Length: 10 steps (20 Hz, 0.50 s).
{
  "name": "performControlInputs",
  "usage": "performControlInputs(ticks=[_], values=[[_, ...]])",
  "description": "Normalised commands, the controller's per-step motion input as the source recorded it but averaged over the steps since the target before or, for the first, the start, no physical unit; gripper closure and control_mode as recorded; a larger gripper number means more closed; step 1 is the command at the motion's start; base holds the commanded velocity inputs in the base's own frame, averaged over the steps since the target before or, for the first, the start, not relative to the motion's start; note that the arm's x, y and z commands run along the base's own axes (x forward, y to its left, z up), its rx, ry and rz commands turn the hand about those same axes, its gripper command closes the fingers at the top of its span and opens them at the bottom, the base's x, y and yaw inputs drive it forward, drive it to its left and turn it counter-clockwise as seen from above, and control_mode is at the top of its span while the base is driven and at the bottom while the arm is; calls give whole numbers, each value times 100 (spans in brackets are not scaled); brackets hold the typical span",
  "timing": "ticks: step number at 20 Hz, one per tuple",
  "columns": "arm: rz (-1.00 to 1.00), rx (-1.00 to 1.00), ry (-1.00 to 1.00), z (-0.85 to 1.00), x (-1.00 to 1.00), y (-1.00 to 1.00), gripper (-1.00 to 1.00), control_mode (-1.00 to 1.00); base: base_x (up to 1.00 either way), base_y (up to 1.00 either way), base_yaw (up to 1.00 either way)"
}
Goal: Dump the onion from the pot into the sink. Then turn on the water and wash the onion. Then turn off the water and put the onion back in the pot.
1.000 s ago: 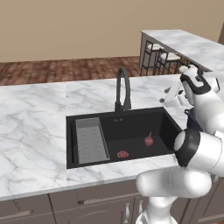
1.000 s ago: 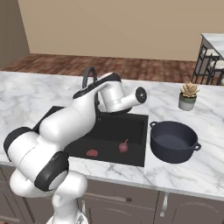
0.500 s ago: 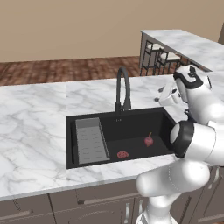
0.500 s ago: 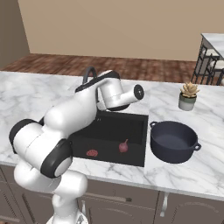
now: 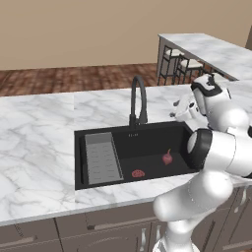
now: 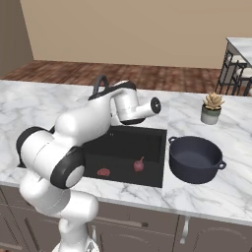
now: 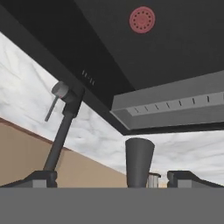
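Onion: small reddish-purple bulb w/ pointed tip (image 5: pixel 167 157), lying on floor of sink, right half, nearer back wall; also seen in right base view (image 6: pixel 139 165).
Sink: large rectangular black recessed basin (image 5: pixel 147 143) set in white-grey marbled counter (image 5: pixel 39 128); no water stream visible.
Drain: flat red round disc (image 5: pixel 138 173), left of onion, apart from it; in hand view it sits near top (image 7: pixel 142 19).
Tray: grey ribbed insert (image 5: pixel 102 157) along left side of sink.
Faucet: black gooseneck (image 5: pixel 138 101) behind sink at rear rim; its small side lever (image 7: pixel 56 98) shows in hand view.
Pot: wide round dark navy-grey pot w/ low walls and side handles (image 6: pixel 196 158), upright on counter just right of sink, looks empty.
Planter: small pale pot w/ spiky plant (image 6: pixel 211 108), behind pot, apart from it.
Gripper: white two-finger hand (image 5: pixel 181 106) above rear right of sink, right of faucet, not touching it; fingers spread wide, holding nothing. Tips blurry in base views, prob. pointing toward faucet.
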Motion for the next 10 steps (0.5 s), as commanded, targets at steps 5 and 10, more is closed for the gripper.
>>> performControlInputs(ticks=[5, 10], values=[[6, 0, 0, -22, 13, 14, -100, -100, 0, 0, 0], [4, 0, 0, -9, 9, 17, -100, -100, 0, 0, 0]])
